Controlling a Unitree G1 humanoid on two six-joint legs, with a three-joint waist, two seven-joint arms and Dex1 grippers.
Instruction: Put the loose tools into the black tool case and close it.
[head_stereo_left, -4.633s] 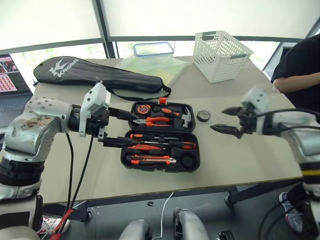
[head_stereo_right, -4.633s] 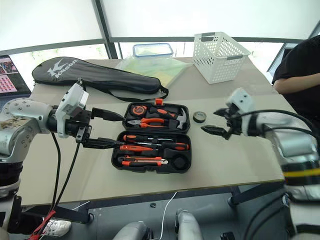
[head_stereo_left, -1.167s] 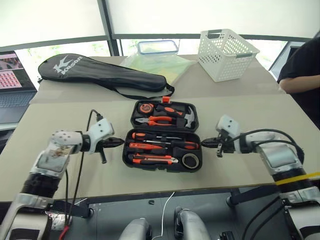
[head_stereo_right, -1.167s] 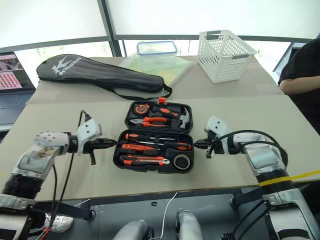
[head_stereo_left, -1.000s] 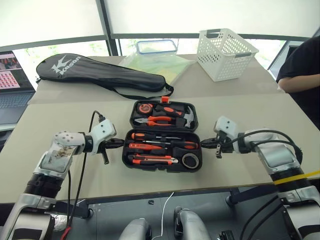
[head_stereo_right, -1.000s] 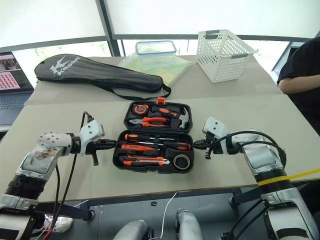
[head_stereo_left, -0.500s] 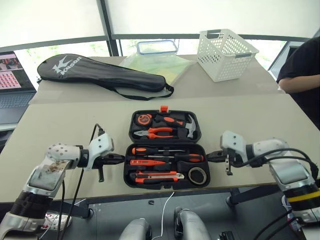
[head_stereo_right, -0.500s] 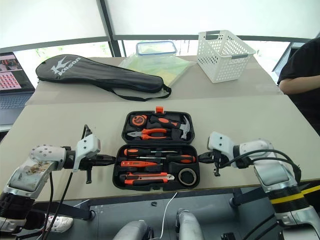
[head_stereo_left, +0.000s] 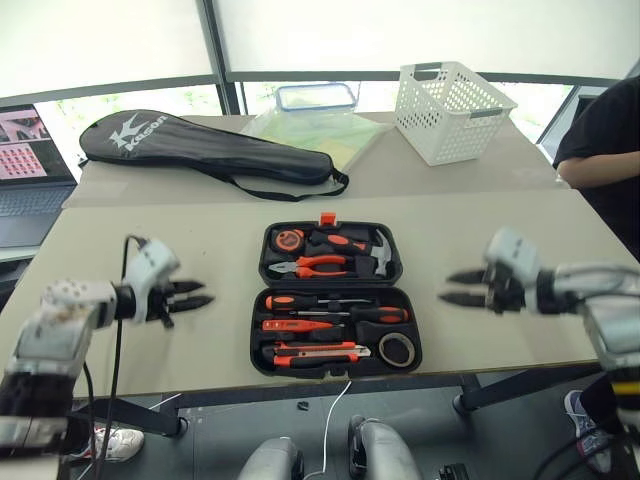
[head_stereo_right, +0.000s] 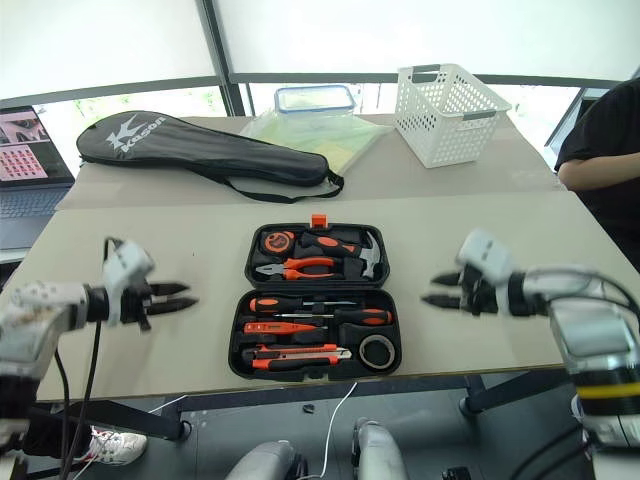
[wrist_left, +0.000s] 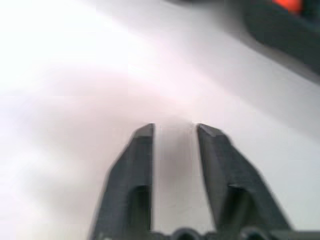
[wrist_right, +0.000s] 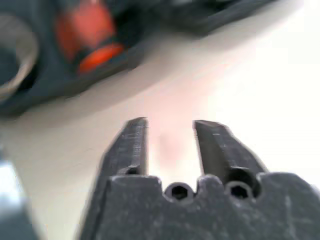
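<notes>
I see the black tool case (head_stereo_left: 334, 298) lying open mid-table between my left end effector (head_stereo_left: 192, 294) and right end effector (head_stereo_left: 458, 287), both parted, empty and apart from it.

Desk (head_stereo_left: 150, 215): several items on top.
Open tool case (head_stereo_left: 335, 300) centre; racket bag (head_stereo_left: 200, 150), basket (head_stereo_left: 450, 95), lidded box (head_stereo_left: 315, 96) at back.

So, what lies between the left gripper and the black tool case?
Only bare table: the left gripper hangs open, apart from the black tool case, as the left eye view shows.
</notes>
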